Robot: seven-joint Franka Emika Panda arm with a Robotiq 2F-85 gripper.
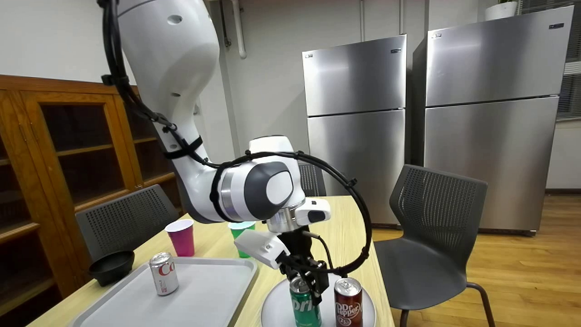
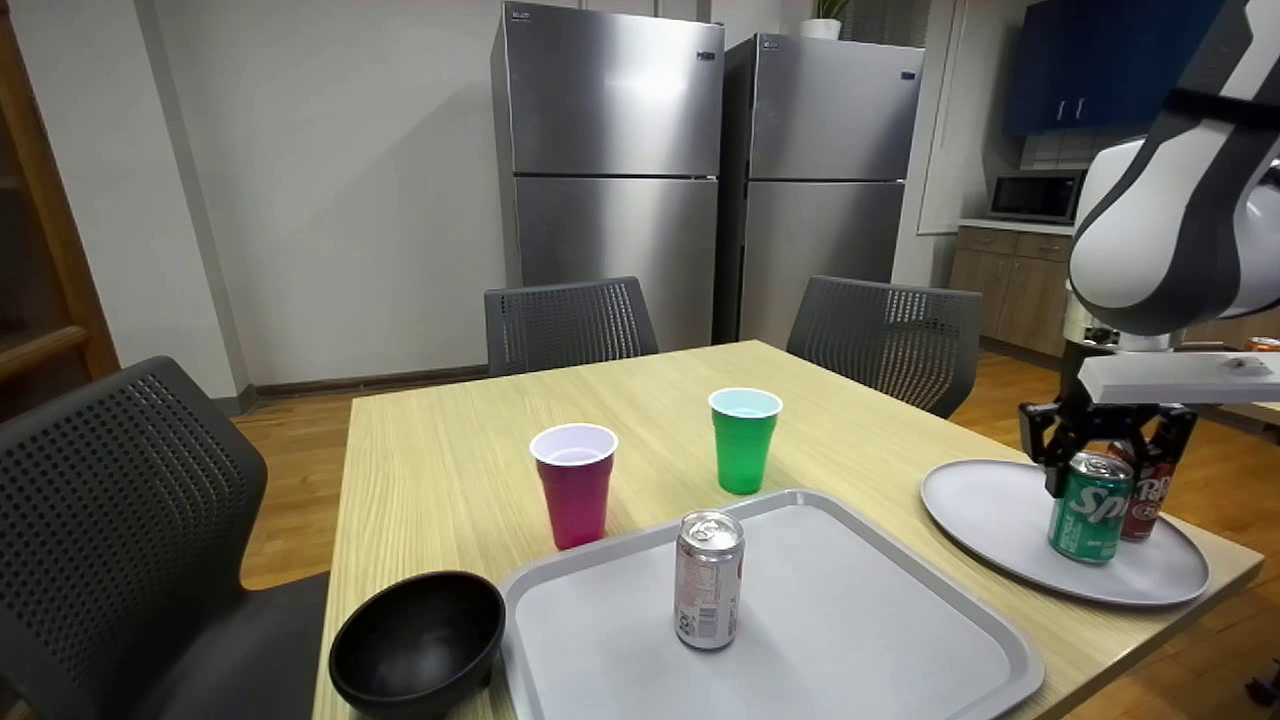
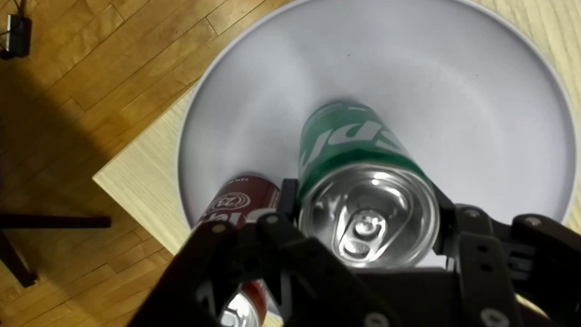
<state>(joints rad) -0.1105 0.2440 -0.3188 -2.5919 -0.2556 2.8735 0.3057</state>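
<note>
My gripper [image 3: 366, 204] points down over the grey round plate [image 3: 476, 91], with its jaws closed around the upper part of a green Sprite can [image 3: 349, 131]. In the wrist view the black fingers [image 3: 288, 200] lie against both sides of the can, just below its silver lid. The can [image 2: 1090, 515] stands upright on the plate. Close beside it is a dark red Dr Pepper can [image 1: 348, 304], also upright. One finger sits in the narrow gap between the two cans; in the wrist view it hides the middle of the Dr Pepper can.
A grey tray [image 2: 900, 640] carries a silver Diet Coke can [image 2: 708, 580]. Behind the tray stand a purple cup [image 2: 575, 490] and a green cup [image 2: 745, 445]. A black bowl [image 2: 415, 640] sits at the tray's corner. The plate is near a table corner; chairs surround the table.
</note>
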